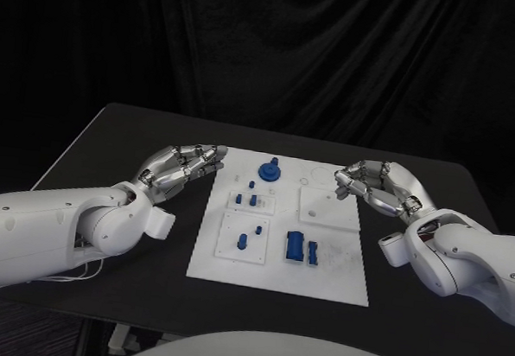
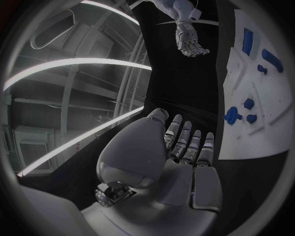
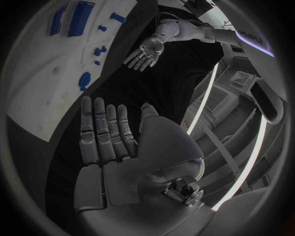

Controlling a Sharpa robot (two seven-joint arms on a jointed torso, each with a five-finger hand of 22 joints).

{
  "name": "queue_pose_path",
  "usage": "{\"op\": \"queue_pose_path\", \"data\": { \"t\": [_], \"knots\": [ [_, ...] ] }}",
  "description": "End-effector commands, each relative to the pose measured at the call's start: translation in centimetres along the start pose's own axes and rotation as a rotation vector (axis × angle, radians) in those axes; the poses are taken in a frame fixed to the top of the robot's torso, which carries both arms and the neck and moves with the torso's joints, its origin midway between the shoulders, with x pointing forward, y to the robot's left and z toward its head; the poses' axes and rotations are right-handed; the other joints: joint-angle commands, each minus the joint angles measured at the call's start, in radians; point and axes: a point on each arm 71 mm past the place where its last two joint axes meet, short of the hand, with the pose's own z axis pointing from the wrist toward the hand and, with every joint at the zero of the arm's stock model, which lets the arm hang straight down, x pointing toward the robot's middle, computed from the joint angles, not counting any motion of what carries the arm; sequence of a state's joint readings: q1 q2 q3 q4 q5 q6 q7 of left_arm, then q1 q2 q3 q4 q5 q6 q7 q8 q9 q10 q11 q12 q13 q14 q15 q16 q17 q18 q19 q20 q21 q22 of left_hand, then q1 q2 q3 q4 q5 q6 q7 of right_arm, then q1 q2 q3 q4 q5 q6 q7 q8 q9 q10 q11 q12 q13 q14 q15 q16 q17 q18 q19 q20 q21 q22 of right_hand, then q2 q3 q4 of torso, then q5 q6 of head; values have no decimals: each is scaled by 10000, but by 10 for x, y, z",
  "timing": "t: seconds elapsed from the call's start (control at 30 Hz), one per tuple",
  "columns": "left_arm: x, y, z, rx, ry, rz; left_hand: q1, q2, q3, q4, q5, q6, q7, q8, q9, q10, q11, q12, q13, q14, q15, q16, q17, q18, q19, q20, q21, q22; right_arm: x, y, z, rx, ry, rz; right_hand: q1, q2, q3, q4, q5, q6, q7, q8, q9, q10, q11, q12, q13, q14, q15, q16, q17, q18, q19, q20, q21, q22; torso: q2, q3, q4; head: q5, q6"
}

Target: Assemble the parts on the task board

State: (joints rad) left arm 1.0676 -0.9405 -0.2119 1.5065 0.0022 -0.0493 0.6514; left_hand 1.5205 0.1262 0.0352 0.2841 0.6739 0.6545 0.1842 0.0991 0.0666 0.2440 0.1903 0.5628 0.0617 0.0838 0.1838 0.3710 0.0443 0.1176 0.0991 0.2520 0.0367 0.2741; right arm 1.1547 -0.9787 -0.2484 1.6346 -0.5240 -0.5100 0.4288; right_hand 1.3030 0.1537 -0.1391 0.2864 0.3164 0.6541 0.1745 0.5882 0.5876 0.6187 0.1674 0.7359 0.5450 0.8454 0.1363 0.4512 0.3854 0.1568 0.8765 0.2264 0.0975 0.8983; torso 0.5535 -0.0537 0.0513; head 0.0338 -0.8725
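Centrally on the table point(image 1: 126, 128) lies the board point(image 1: 277, 280), blue parts point(image 1: 294, 246) standing on it. Both hands flank its far end, holding nothing: left hand point(image 1: 184, 166) and right hand point(image 1: 376, 185), fingers apart. Wrist views show flat palms.

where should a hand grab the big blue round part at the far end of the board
Probably by the narrow stem rising from the round blue part, pinched from above. Its wide base sits flat on the task board, leaving little edge to get under. The left hand looks nearer; both hands are open beside the board.
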Motion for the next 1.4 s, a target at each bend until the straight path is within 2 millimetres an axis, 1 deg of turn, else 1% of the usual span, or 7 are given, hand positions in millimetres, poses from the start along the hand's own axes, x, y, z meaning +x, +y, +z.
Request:
{"op": "queue_pose_path", "data": {
  "t": [0.03,0.27,0.6,0.63,0.83,1.27,1.4],
  "knots": [
    [-2,-6,4,740,-643,524,-267,16,-89,61,-141,-590,-8,-193,-89,-264,-210,-373,-37,-183,-131,-269,-27,286,-127,-22,-37,-108,-4,2,3,-685,-74,1697,-381,144,-359,92,132,-612,-164,-1072,-993,-906,731,-1274,-1069,-1184,644,-1176,-856,-147,-948,341,-438,-845,-453,127,-152,125,-1],
    [2,-4,13,1010,-693,674,-2255,727,-1204,109,-1650,-2335,-1033,-575,-241,-1738,-1427,-2051,-183,-706,-729,-1715,-181,606,-412,-149,-77,-523,-1,-17,2,-147,261,2457,-2148,821,-1852,7,-792,-4212,-1749,-4679,-4627,-5550,55,-5557,-4626,-7546,920,-4182,-3572,-902,-8376,629,-846,-7942,-740,270,-274,283,-1],
    [2,4,22,1059,-743,784,-3084,1208,-2731,92,-3586,-3952,-2454,-696,-364,-2392,-2943,-3454,-345,-844,-899,-3046,-330,509,-611,425,-104,-1018,5,-36,-5,55,232,2629,-2132,1038,-2226,48,-1016,-5300,-2505,-5484,-5495,-6075,-310,-6277,-5205,-8183,780,-4143,-3708,-843,-8480,672,-852,-8195,-867,402,-361,395,-1],
    [2,9,22,243,-629,696,-6663,459,-1951,-789,-4460,-4641,-1842,-991,-666,-2440,-1903,-4065,-617,-838,-1838,-3710,-443,19,-991,-513,-367,-1539,4,-36,-5,331,123,2236,-5387,232,-1099,-818,-1639,-5644,-1745,-5882,-5876,-6187,-688,-6568,-5450,-8454,118,-4512,-3854,-1568,-8765,-212,-975,-8983,-826,364,-323,366,0],
    [6,6,25,273,-871,839,-8339,150,-1697,-1158,-4967,-5059,-1842,-991,-666,-2440,-1903,-4398,-617,-838,-1838,-3710,-443,-162,-991,-842,-367,-1764,6,-29,4,289,-348,2406,-10530,-1537,593,-2864,-3164,-6541,-1745,-5882,-5876,-6187,-1674,-7359,-5450,-8454,-1363,-4512,-3854,-1568,-8765,-2264,-975,-8983,-768,378,-338,310,216],
    [31,-21,49,465,-2847,1692,-11058,-409,-1138,-1793,-5669,-5636,-1842,-991,-666,-2440,-1903,-4883,-617,-838,-1838,-3710,-443,-402,-991,-1512,-367,-2741,14,20,47,570,-3250,3836,-13030,-1537,1391,-2864,-3164,-6541,-1745,-5882,-5876,-6187,-1674,-7359,-5450,-8454,-1363,-4512,-3854,-1568,-8765,-2264,-975,-8983,-337,480,-450,-104,1819],
    [41,-33,55,515,-3669,1913,-11751,-548,-352,-1977,-5851,-5758,-1842,-991,-666,-2440,-1903,-5628,-617,-838,-1838,-3710,-443,-1176,-991,-1672,-367,-2741,16,30,55,764,-3822,4206,-13030,-1537,1391,-2864,-3164,-6541,-1745,-5882,-5876,-6187,-1674,-7359,-5450,-8454,-1363,-4512,-3854,-1568,-8765,-2264,-975,-8983,-198,512,-486,-237,2334]
  ]
}}
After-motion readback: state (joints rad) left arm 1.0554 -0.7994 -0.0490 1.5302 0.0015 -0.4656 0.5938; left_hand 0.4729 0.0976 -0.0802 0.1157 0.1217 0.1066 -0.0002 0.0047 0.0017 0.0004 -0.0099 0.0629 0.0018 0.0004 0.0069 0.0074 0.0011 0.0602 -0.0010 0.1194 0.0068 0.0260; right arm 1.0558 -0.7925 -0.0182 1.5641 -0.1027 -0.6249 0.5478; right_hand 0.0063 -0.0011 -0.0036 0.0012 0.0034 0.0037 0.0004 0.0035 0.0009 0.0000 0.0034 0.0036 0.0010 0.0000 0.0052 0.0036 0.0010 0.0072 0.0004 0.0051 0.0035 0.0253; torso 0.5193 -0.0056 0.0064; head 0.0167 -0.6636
